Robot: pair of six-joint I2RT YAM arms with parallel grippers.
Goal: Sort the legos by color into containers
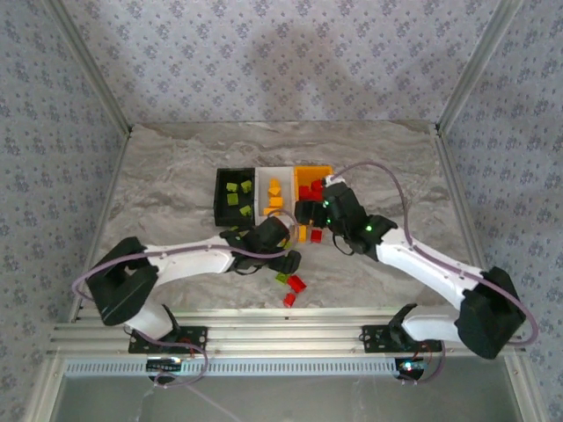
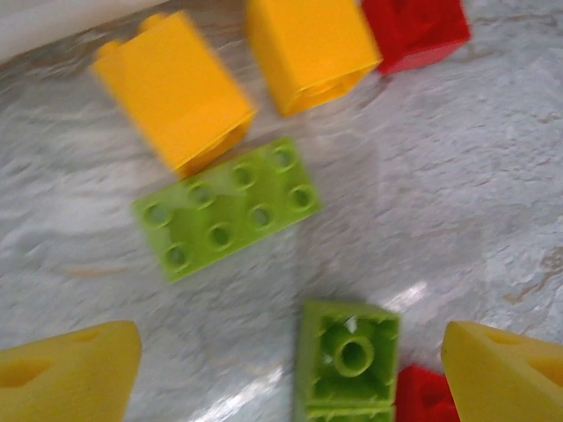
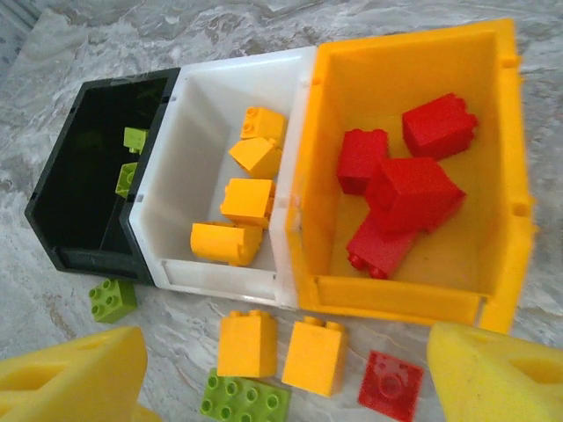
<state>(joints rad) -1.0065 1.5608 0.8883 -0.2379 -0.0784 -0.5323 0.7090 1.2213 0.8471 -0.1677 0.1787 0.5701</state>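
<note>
Three containers stand side by side: black bin point(image 3: 62, 211) holding green legos point(image 3: 134, 139), white bin point(image 3: 198, 123) holding orange-yellow legos point(image 3: 246, 200), orange bin point(image 3: 387, 79) holding red legos point(image 3: 413, 189). My right gripper point(image 3: 286, 352) hovers open and empty over the bins' near side, above two loose orange-yellow bricks point(image 3: 248, 343), a green plate point(image 3: 244, 400) and a red plate point(image 3: 390, 384). My left gripper point(image 2: 290, 352) is open low over the table, its yellow pads point(image 2: 70, 374) either side of an upturned green brick point(image 2: 347, 356) with a red brick point(image 2: 427, 396) beside it.
In the top view the bins point(image 1: 219, 195) sit mid-table with both grippers just in front of them. Loose green point(image 1: 281, 278) and red point(image 1: 297, 283) bricks lie near the left gripper point(image 1: 288, 261). A lone green brick point(image 3: 112, 299) lies by the black bin's corner.
</note>
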